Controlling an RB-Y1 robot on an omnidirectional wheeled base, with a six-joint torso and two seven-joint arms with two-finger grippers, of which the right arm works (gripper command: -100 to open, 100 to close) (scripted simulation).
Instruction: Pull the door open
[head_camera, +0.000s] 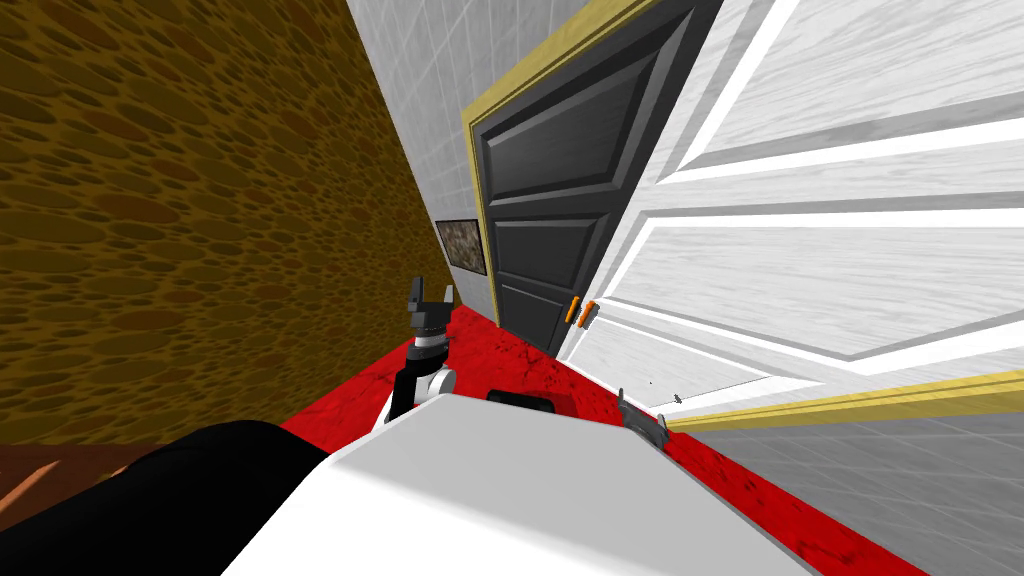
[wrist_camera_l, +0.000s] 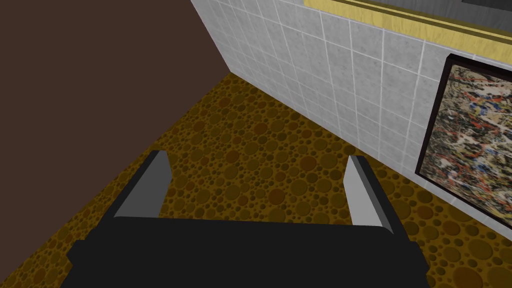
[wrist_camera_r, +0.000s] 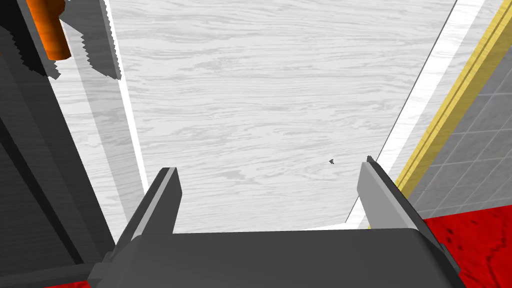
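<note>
White wood-grain panelled door (head_camera: 800, 260), closed at right; orange handle (wrist_camera_r: 47, 30) at its far edge. Right gripper (wrist_camera_r: 270, 165) faces its lower panel, fingers apart, apparently not touching. Left gripper (wrist_camera_l: 257, 155) at left, fingers apart.

The near door (head_camera: 800, 250) spans one to three o'clock, with its handle (head_camera: 581, 312) on the free edge toward twelve. Beside that edge, at twelve, stands the far door (head_camera: 560, 200). A framed picture (head_camera: 462, 245) hangs on the wall just left of it. The right gripper (head_camera: 648, 405) is at one o'clock, just before the near door's lower panel. The left gripper (head_camera: 432, 290) is at eleven.
</note>
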